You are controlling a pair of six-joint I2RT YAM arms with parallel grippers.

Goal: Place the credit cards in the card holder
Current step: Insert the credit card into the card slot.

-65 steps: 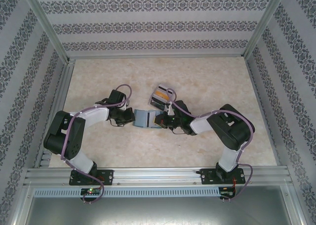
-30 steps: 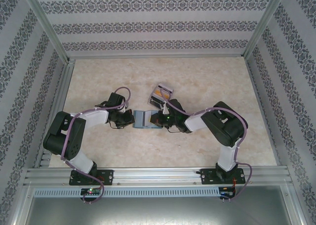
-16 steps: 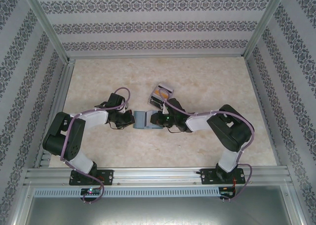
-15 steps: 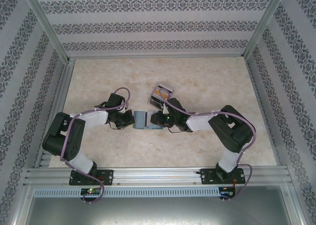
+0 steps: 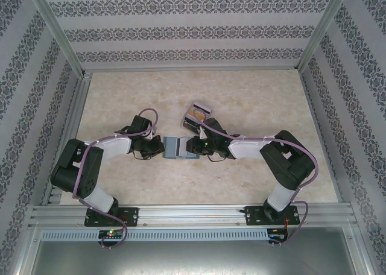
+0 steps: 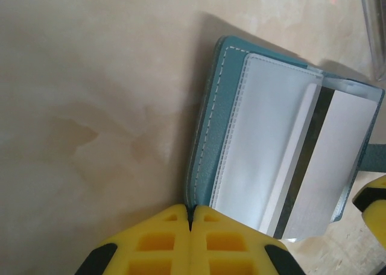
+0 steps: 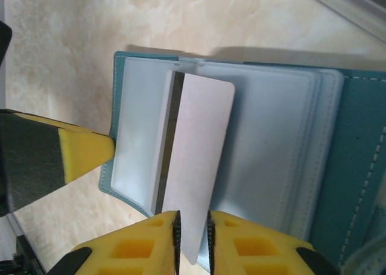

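The teal card holder (image 5: 178, 148) lies open on the table between my two grippers. My left gripper (image 6: 192, 210) is shut on the near edge of its teal cover (image 6: 208, 130). My right gripper (image 7: 192, 224) is partly open at a grey-white credit card (image 7: 199, 148) with a dark stripe. That card slants over the pale pocket pages (image 7: 271, 148), its far end at the left page's top. From the left wrist the same card (image 6: 329, 166) lies across the pages. From above, the left gripper (image 5: 158, 146) and right gripper (image 5: 193, 146) flank the holder.
A clear box (image 5: 196, 114) holding an orange-yellow card and other upright cards stands just behind the holder, near my right wrist. Its edge also crosses the corner of the left wrist view (image 6: 374, 22). Bare marble table (image 5: 253, 100) lies all around, bounded by patterned walls.
My right arm has turned its gripper and its elbow has swung right, with the card over the open holder. The left gripper has closed slightly further on the cover.
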